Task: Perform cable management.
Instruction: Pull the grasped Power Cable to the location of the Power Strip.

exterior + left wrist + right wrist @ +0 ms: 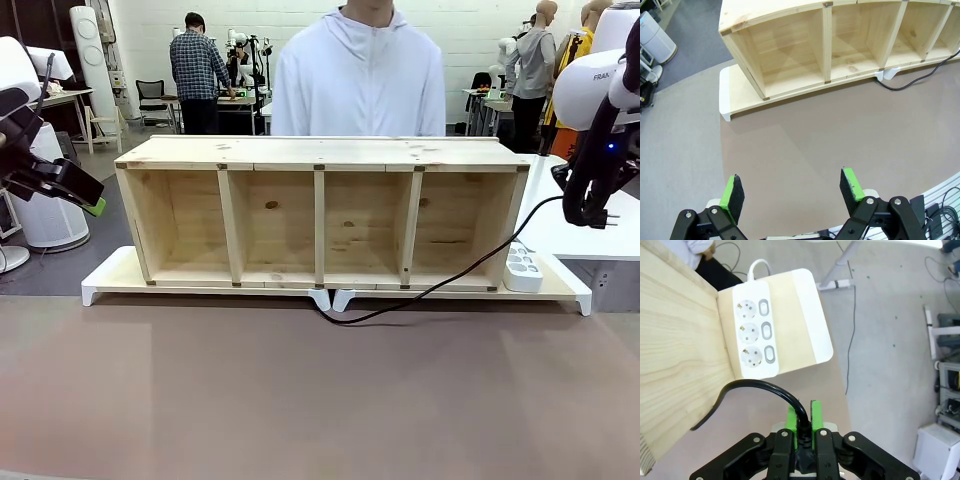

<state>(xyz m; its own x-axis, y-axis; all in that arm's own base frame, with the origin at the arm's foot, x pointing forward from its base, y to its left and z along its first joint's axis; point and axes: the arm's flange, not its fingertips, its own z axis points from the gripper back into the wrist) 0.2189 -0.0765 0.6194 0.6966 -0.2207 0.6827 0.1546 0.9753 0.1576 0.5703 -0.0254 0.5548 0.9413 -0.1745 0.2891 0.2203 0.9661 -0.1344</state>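
Right gripper (pixel 802 427): it's clamped on the plug end of the cable (pixel 755 383) and held up off the right end of the shelf (pixel 320 155), looking down on the power strip (pixel 755 332).
Left gripper (pixel 792 192): fingers apart with nothing in them, hanging over bare desk (pixel 300 400) off the shelf's left end.
Cable: from your right gripper it arcs down past the shelf's right end. It then lies on the desk along the front and ducks in at the gap between the two white stands (pixel 110 275).
Snag risk: I'd guess the gap is the catch point. If you haul the plug end sideways, the cord could jam there or tug on the stands.
Slip risk: the grip looks narrow, right where the cord leaves the plug. A stiff cord could twist the plug between the pads, and then it won't line up with a socket.
Strip risk: the strip sits loose near the stand's edge, so an off-centre push could shove it instead of seating the plug.
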